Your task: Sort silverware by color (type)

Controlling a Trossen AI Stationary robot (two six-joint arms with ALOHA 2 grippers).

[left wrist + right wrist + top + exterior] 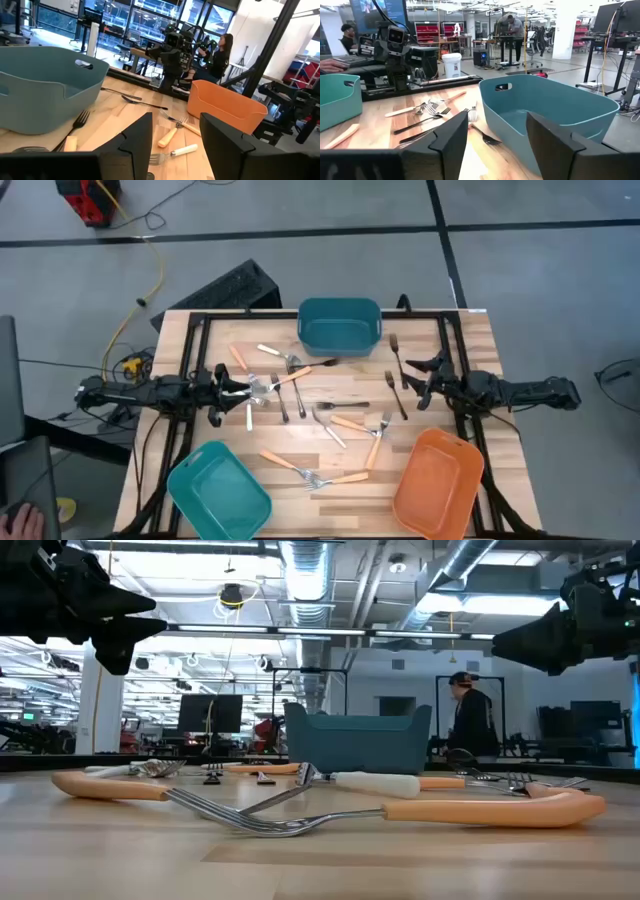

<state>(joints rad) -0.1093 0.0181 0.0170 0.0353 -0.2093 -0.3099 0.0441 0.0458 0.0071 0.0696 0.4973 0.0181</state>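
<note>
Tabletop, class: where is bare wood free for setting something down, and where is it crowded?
Free: between the orange bin and the table's right edge, and between the light teal bin and orange bin along the near edge. Crowded: the centre, strewn with forks.

Orange-handled forks (480,808) lie before a teal bin (357,743) on the table (320,865).

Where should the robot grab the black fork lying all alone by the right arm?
Grab the black fork around the middle of its thin handle, coming straight down. It lies flat with bare wood on both sides, so the right gripper, open close by, could straddle it crosswise.
</note>
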